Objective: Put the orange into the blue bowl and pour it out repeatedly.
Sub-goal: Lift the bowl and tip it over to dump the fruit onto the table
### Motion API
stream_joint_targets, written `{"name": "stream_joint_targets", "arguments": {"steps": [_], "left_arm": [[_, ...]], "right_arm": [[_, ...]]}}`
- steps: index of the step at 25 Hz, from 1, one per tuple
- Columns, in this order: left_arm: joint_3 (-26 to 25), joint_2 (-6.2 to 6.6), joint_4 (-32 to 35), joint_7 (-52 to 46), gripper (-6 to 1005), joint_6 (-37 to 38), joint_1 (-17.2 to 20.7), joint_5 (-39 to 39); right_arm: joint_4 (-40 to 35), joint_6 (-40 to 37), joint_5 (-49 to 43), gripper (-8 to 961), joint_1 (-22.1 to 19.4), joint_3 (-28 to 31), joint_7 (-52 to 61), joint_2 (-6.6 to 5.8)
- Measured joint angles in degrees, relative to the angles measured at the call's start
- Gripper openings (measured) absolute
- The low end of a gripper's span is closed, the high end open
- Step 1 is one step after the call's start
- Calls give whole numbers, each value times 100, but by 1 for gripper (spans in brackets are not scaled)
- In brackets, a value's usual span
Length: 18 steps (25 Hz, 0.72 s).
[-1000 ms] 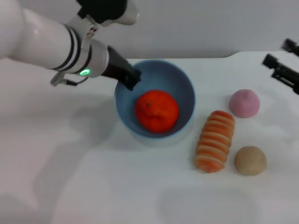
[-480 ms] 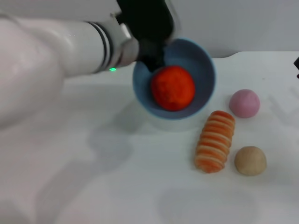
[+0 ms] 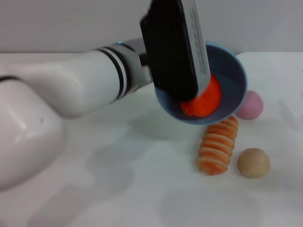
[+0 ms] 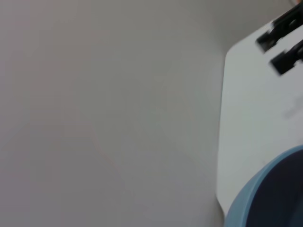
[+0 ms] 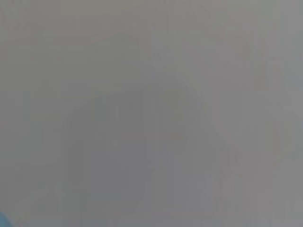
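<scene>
At upper centre of the head view, one blue bowl (image 3: 232, 75) hangs tilted off the table (image 3: 142, 189), one orange (image 3: 204, 100) inside. The left gripper (image 3: 176, 90) meets its rim; its fingers are hidden, grip unclear. Below right lie one striped bread roll (image 3: 217, 145), one tan ball (image 3: 253, 162), one pink ball (image 3: 251, 105).
</scene>
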Motion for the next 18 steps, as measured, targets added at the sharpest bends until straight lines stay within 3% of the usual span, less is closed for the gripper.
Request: {"name": "stream_joint_targets", "arguments": {"steps": [3,4,13,18], "left_arm": [[254,0,179,998,0,-595,352,5],[394,-11,218,1575,0,-1120,593,6],[931,-29,-120,3253,0,-2842,1110,8],[973,-51,-495,3513,-1,-3501,1239,-133]], "right_arm": [[12,14,0,755,-13,3,1,3],[35,22,0,755,-13,5,1,3],[107,21,2,755,-1,9,1,13],[170,9,8,756,32,77,89,10]]}}
